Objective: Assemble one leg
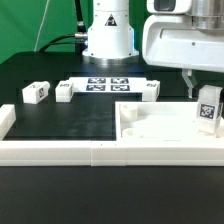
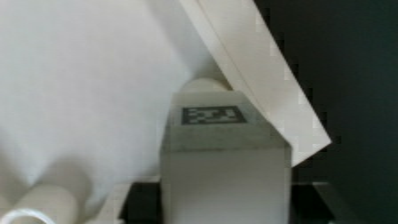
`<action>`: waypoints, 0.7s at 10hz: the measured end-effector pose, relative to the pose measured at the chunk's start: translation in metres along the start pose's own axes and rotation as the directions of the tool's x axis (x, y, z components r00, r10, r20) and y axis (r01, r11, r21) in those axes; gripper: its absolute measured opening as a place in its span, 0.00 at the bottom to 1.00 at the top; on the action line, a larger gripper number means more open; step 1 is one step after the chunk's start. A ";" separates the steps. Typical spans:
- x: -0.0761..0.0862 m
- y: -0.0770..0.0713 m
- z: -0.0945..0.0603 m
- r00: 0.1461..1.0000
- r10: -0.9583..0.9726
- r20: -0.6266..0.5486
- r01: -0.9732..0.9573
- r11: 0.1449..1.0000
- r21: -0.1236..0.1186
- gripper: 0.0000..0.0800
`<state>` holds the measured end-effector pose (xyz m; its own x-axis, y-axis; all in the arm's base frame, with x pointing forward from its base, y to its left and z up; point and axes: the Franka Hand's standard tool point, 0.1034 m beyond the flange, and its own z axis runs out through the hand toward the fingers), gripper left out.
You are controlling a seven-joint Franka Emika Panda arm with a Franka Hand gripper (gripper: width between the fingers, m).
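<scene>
At the corner of the large flat white panel with round sockets (image 1: 165, 125) on the exterior view's right, my gripper (image 1: 203, 92) is clamped on the leg (image 1: 208, 110), a small chunky white plastic block with a black-and-white square tag on one face. I hold it by its upper part and upright, tag toward the exterior camera, so that its lower end is free to go into a socket. In the wrist view the leg (image 2: 217, 140) stands against the panel's pale surface (image 2: 80, 90). I cannot tell whether its foot touches the panel or hangs just over it.

Three more white blocks of the same kind (image 1: 35, 92) (image 1: 64, 90) (image 1: 150, 88) wait on the black table (image 1: 70, 120), beside the marker board (image 1: 107, 84) and well away from my work. The long white border rail (image 1: 60, 152) runs along the front. My judgement is that the leg must be lined up squarely before it is pressed down.
</scene>
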<state>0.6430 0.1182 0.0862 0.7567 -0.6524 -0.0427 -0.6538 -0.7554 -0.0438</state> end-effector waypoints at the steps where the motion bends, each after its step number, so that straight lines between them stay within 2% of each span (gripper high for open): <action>1: 0.001 0.001 0.000 0.991 0.131 -0.001 -0.131 0.991 -0.001 0.37; 4: 0.001 0.001 0.001 0.912 0.411 -0.004 -0.411 0.912 -0.001 0.37; 5: 0.000 0.002 0.001 0.832 0.554 -0.012 -0.554 0.832 0.004 0.37; 7: 0.000 0.002 0.001 0.746 0.665 -0.007 -0.665 0.746 0.006 0.37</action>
<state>0.6415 0.1163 0.0853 0.1297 -0.9901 -0.0539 -0.9915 -0.1294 -0.0105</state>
